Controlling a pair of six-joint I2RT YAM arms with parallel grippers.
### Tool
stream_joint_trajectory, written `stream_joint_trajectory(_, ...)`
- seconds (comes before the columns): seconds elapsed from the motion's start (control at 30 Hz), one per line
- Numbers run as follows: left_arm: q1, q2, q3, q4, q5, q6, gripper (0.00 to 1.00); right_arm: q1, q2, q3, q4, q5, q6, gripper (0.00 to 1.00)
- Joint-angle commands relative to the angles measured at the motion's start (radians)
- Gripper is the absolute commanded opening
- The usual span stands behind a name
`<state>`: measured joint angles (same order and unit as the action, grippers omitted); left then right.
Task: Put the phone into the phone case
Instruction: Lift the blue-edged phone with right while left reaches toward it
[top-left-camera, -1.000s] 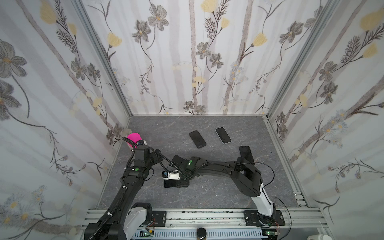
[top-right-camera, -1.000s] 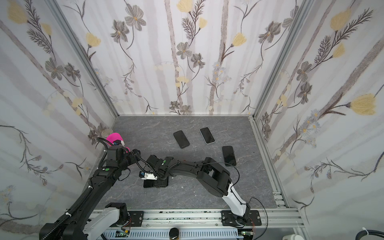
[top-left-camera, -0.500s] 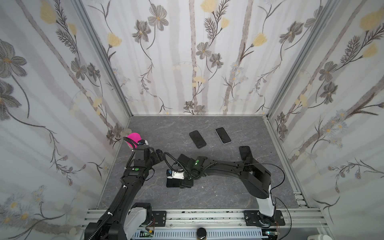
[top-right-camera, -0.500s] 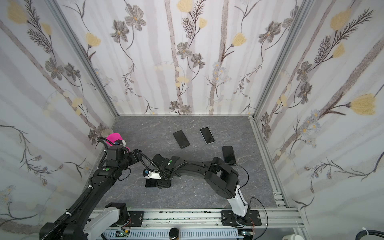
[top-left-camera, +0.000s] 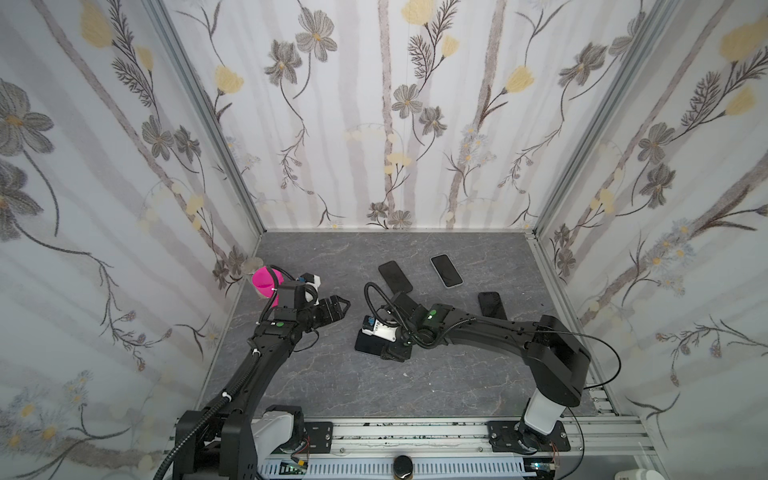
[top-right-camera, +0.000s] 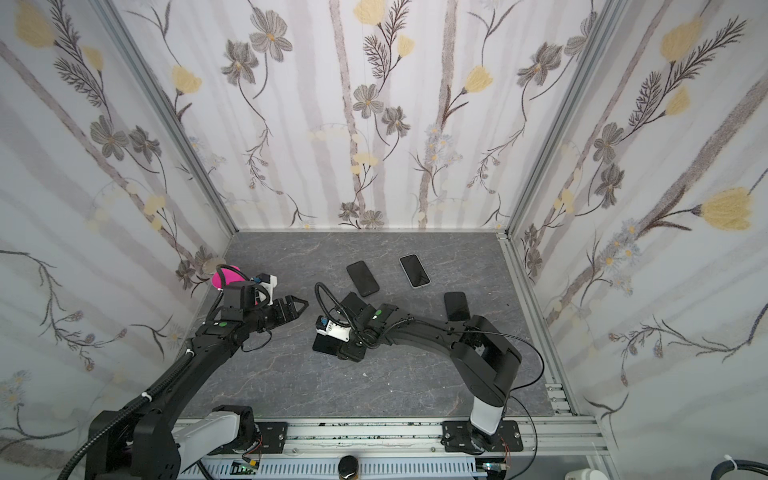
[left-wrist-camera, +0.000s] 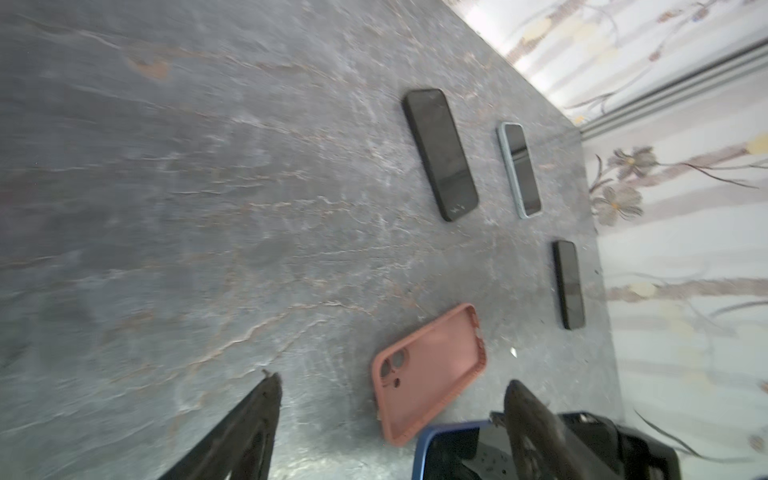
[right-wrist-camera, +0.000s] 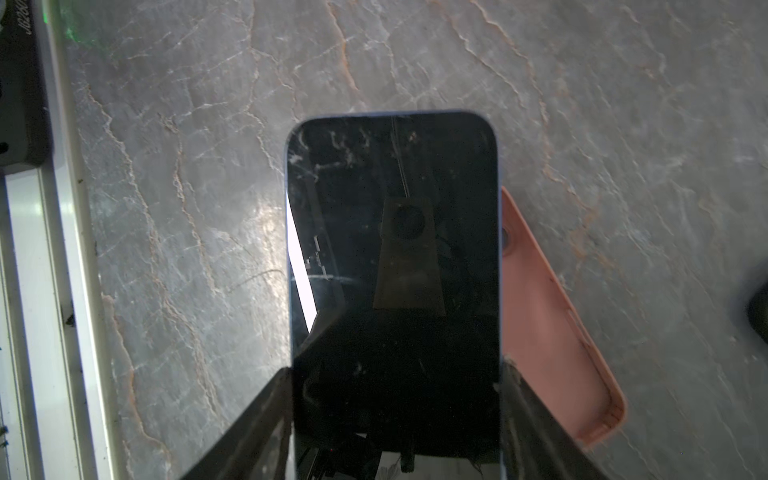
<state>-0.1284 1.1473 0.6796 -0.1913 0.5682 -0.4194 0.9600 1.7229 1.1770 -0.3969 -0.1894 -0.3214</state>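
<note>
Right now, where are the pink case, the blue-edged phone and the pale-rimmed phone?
pink case (left-wrist-camera: 432, 365): left wrist view, inside floor.
blue-edged phone (right-wrist-camera: 353, 199): right wrist view, screen.
pale-rimmed phone (top-left-camera: 446, 271): a top view, screen.

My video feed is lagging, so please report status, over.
Left gripper open, empty. Right gripper shut on phone. Phone case empty, beside phone. Nothing between them.

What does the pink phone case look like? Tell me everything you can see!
The pink phone case is salmon-coloured and looks soft and matte, like rubber. It lies flat on the grey table, hollow side up and empty, with a raised rim and camera holes at one end. The blue-edged phone in the right gripper hangs over one long edge.
</note>
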Motion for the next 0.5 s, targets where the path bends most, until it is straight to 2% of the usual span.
stream_joint_trajectory(0.0, -0.046, 0.049, 0.041, -0.003, 0.180, -0.009, 0.81, -0.033, -0.052, -0.030, 0.058, -0.025, 0.010, 0.55)
stream_joint_trajectory(0.27, -0.182, 0.145, 0.097, -0.017, 0.286, 0.016, 0.78, -0.079, -0.158, -0.066, 0.079, -0.017, 0.008, 0.55)
stream_joint_trajectory(0.37, -0.206, 0.180, 0.105, -0.019, 0.308, 0.021, 0.71, -0.081, -0.179, -0.068, 0.086, -0.018, 0.010, 0.55)
stream_joint_trajectory(0.47, -0.209, 0.205, 0.105, -0.007, 0.345, 0.014, 0.59, -0.082, -0.192, -0.071, 0.087, -0.016, 0.011, 0.55)
